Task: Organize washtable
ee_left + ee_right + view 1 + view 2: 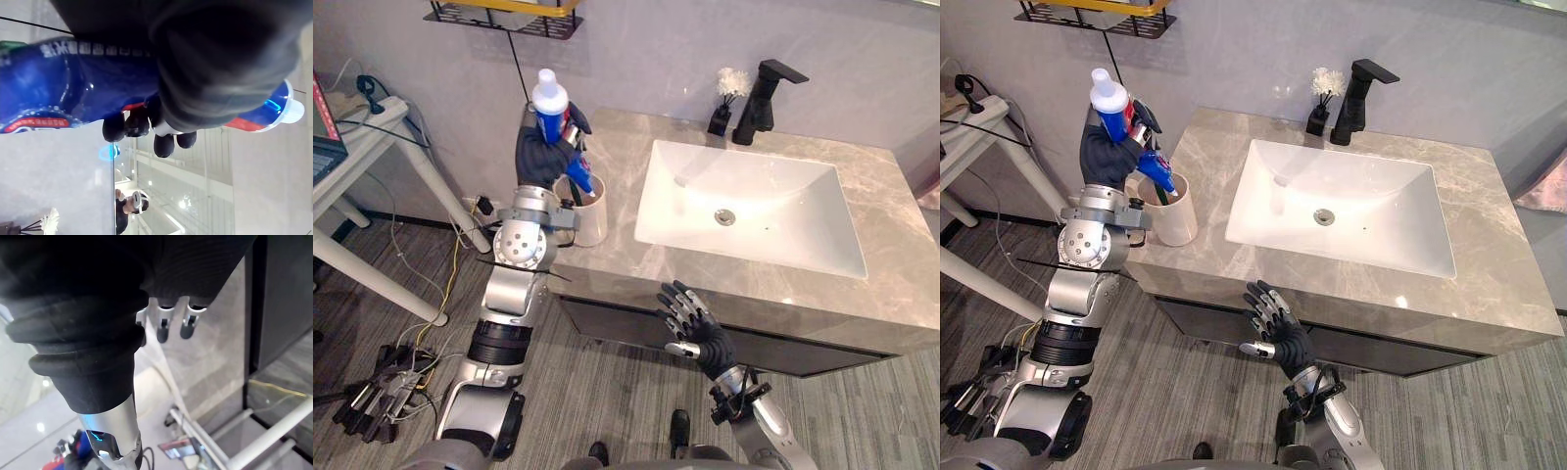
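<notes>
The left hand (pixel 544 152) is clutching the blue white-capped toothpaste tube (pixel 551 115) over the white cylindrical cup (pixel 591 219), probably needing lowering in next, while the right hand (pixel 696 329) is held open.

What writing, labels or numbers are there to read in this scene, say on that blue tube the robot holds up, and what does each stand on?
Blue tube in the left hand: a row of white characters and a red band of small print, all too blurred to read.
White cup: no print visible.
Black faucet, sink and countertop: no print visible.
</notes>
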{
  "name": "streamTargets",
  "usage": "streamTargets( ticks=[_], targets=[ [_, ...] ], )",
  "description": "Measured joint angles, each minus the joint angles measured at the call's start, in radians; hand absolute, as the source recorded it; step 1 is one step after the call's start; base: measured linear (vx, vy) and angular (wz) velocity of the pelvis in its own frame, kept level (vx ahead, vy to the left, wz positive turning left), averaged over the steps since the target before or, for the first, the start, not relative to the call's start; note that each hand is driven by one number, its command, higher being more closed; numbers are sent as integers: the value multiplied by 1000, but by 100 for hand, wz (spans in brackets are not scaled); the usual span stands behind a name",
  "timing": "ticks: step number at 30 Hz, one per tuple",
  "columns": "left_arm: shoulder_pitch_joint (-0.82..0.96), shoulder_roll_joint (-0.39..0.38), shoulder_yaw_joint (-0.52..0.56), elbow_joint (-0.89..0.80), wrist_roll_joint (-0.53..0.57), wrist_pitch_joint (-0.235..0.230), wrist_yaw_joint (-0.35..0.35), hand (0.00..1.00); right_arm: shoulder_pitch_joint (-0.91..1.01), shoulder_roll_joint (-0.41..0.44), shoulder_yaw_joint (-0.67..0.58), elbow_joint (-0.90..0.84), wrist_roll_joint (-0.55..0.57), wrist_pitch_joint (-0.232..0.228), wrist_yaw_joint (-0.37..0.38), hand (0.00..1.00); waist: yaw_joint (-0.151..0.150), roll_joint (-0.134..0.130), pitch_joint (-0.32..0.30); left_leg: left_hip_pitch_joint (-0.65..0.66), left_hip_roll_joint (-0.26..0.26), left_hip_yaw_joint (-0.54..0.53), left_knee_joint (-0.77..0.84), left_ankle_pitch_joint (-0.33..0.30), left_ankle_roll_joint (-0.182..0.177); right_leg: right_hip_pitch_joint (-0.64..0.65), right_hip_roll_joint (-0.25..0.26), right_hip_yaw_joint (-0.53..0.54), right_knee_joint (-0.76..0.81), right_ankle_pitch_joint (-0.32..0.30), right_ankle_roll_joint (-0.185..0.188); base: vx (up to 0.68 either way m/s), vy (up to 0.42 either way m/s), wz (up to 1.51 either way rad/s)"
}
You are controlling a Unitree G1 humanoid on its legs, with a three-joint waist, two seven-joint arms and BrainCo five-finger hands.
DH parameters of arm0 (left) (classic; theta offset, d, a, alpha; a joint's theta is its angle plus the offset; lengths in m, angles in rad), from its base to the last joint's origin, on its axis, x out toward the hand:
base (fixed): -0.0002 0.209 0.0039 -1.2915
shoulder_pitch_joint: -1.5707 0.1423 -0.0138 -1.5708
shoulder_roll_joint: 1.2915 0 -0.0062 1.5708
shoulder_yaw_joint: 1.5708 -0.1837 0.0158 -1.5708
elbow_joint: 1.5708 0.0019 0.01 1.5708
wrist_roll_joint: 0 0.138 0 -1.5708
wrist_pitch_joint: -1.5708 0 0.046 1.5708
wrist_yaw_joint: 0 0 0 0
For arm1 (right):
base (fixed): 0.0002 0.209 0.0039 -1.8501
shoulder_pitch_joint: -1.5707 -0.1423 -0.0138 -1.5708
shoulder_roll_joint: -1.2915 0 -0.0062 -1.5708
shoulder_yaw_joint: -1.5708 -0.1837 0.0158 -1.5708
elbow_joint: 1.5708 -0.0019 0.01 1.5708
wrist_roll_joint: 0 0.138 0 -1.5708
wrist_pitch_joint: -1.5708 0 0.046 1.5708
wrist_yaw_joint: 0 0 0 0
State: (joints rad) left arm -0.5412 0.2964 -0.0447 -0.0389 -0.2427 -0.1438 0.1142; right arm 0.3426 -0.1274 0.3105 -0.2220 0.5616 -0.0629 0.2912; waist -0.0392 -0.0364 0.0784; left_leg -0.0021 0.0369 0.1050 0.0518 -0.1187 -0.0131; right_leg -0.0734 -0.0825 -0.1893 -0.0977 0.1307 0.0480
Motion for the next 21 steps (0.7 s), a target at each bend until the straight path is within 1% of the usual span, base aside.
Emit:
streamTargets(
  ticks=[16,21],
  targets=[
    [0,0,13,0,-1,0,-1,100,19,0,1,0,19,0,14,0,0,0,14,0,-1,-3,3,0,0,-5,-1,-1,0,0,0,0,0,0],
    [2,0,9,0,-1,0,-2,100,20,0,1,-1,20,0,15,0,0,-7,31,-6,-1,-2,17,-5,1,-5,-3,0,0,2,2,0,0,0]
  ],
)
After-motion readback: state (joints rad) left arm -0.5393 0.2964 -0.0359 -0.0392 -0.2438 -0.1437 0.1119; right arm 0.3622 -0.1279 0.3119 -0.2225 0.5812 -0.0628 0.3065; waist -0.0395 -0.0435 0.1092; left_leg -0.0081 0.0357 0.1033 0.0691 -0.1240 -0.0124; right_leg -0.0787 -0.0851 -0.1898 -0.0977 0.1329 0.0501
